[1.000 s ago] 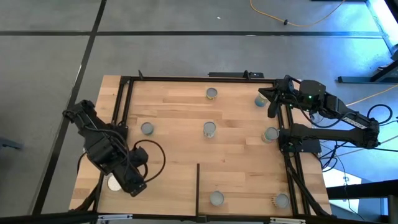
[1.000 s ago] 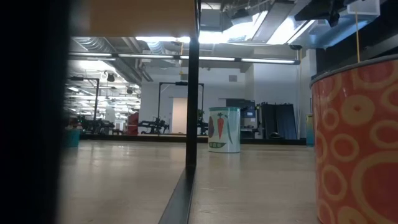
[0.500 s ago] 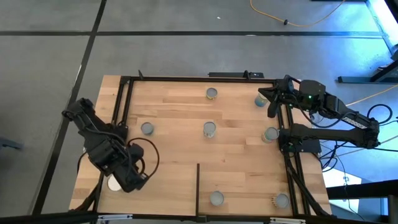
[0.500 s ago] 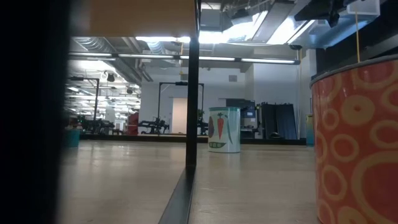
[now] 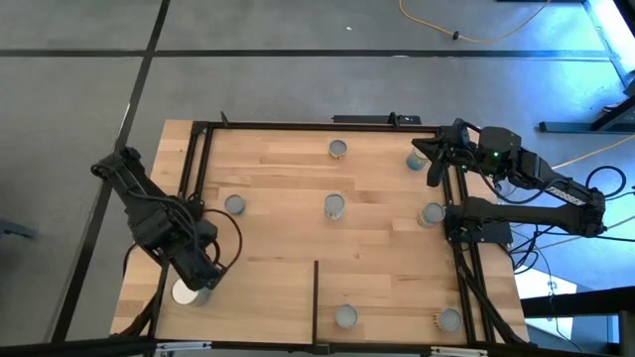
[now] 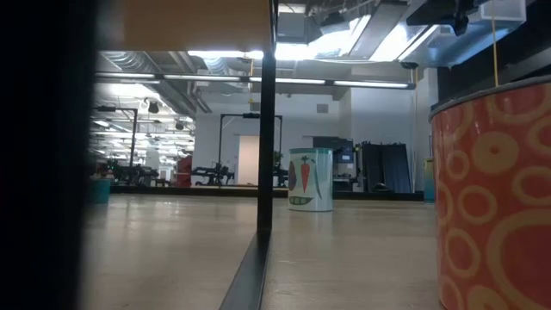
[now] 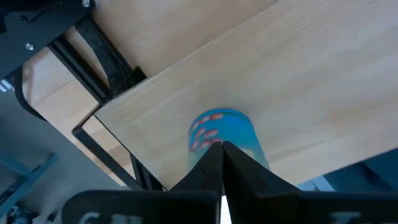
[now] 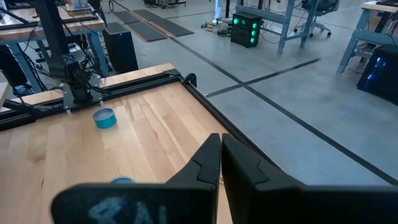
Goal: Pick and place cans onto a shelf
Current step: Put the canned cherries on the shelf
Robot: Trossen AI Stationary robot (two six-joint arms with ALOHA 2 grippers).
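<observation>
Planked wood forms the counter (image 5: 288, 188), framed by black rails. At its near left corner the left end effector (image 5: 201, 285) hangs fully closed, empty, above a white-topped can (image 5: 186, 292). Two cans (image 5: 345, 316) sit along the near edge, three mid-counter. At the far right corner the right end effector (image 5: 433, 162) is closed, empty, beside another can (image 5: 417, 160).

The left gripper (image 5: 205, 286) has moved a little left and away from the near edge at the counter's (image 5: 288, 169) near left corner and now sits, fingers together, right over the whitish-topped can (image 5: 186, 293) there.
</observation>
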